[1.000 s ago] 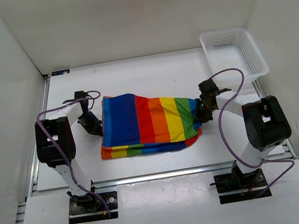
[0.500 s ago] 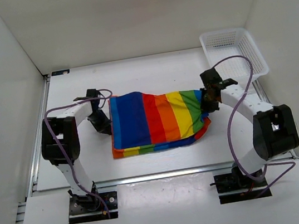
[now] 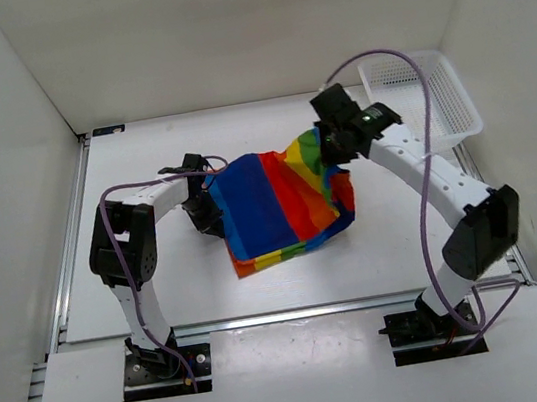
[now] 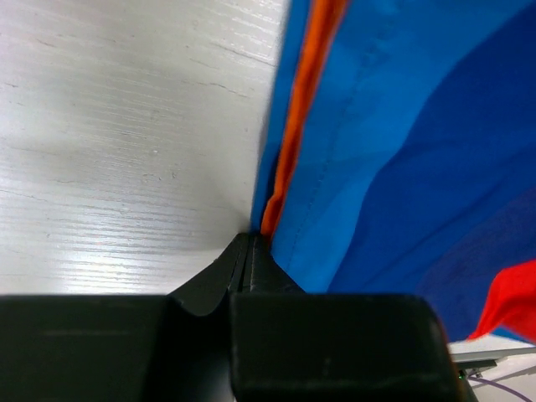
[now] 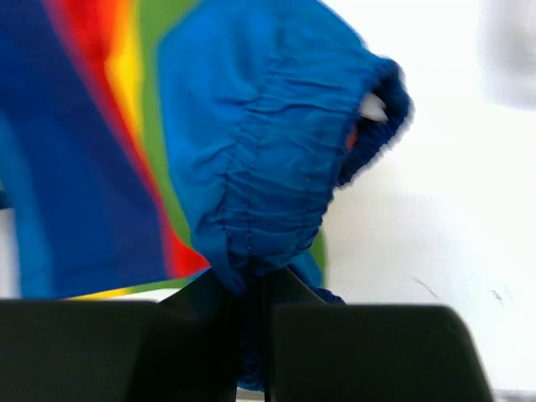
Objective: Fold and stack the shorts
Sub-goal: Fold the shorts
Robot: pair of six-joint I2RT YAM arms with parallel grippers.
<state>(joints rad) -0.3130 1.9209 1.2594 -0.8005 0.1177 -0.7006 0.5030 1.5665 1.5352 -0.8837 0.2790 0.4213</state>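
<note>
Two pinches | left gripper (image 3: 211, 206) pressed onto shorts (image 3: 271, 204) at their left edge, low near table (image 3: 131, 161) | shorts mid-table, right side lifted | right gripper (image 3: 331, 143) pinching bunched blue band aloft | risk: thin left grip slips if right pulls harder, fold lands crooked

White mesh basket (image 3: 457, 103) upright at far right corner of white table (image 3: 132, 166); white walls (image 3: 224, 36) around.

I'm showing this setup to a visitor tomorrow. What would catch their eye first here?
The rainbow-striped shorts in the middle stand out first. The right gripper holds their gathered blue waistband up, and the left gripper pinches the opposite edge low. After that, the white mesh basket in the far right corner.
</note>
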